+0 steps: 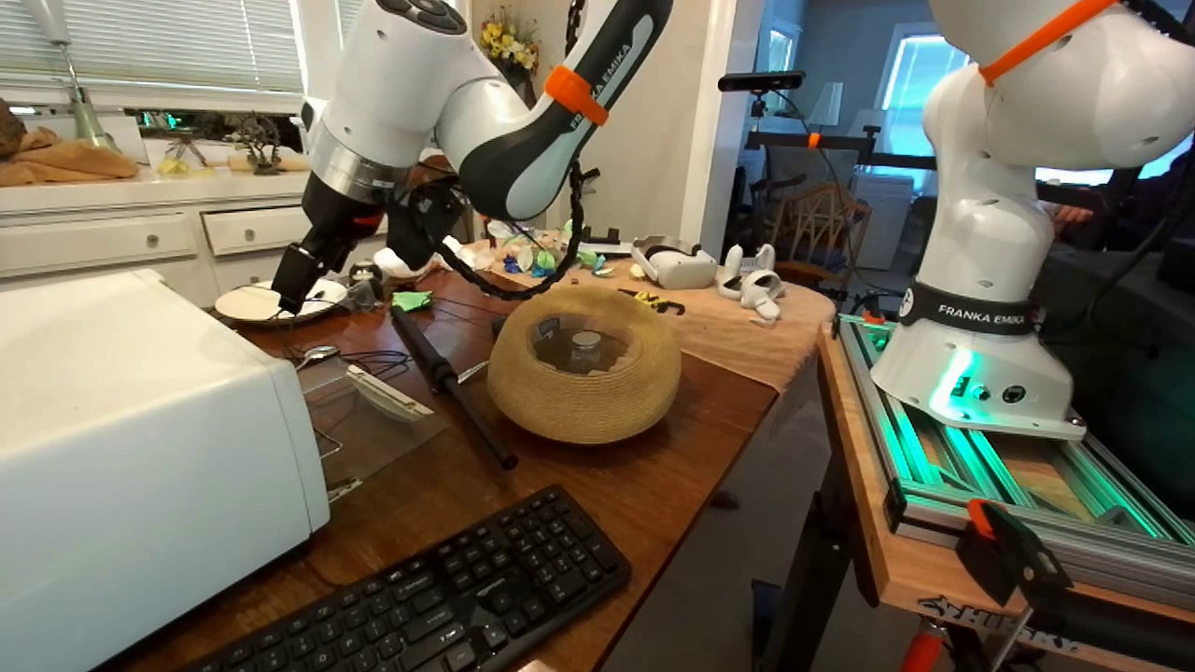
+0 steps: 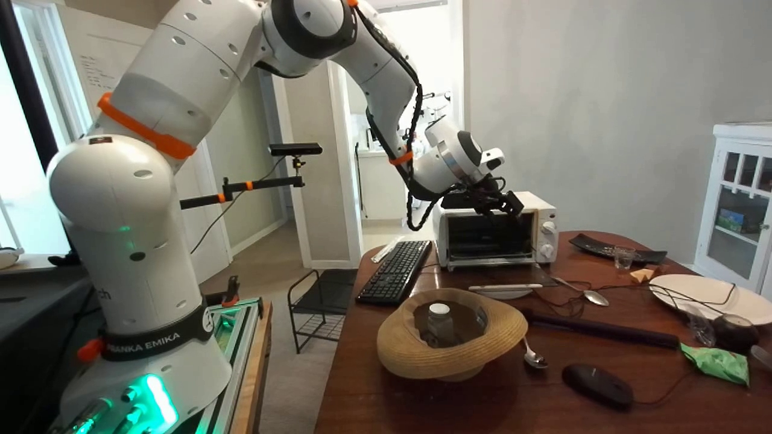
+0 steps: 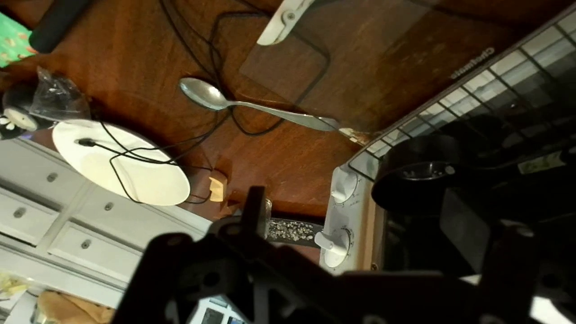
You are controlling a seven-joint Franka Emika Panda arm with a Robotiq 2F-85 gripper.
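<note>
My gripper (image 3: pixel 361 218) is open, its two dark fingers wide apart with nothing held between them. It also shows at the front of the white toaster oven in both exterior views (image 1: pixel 291 291) (image 2: pixel 511 205). The toaster oven (image 2: pixel 547 211) has its glass door lowered, with a white handle (image 3: pixel 281 22). In the wrist view, two white knobs (image 3: pixel 335 247) show between the fingers. A dark round container (image 3: pixel 414 157) is at the wire rack (image 3: pixel 468 92), close to one finger; I cannot tell whether they touch. The oven's inside is mostly dark.
A metal spoon (image 3: pixel 204 93) and thin black cables lie by the oven door. A white plate (image 2: pixel 745 295), black tray (image 2: pixel 588 244), small glass (image 2: pixel 624 258) and black rod (image 2: pixel 603 330) lie nearby. A straw hat (image 2: pixel 410 355) holds a jar (image 2: pixel 440 325). A keyboard (image 1: pixel 448 597) lies beside the oven.
</note>
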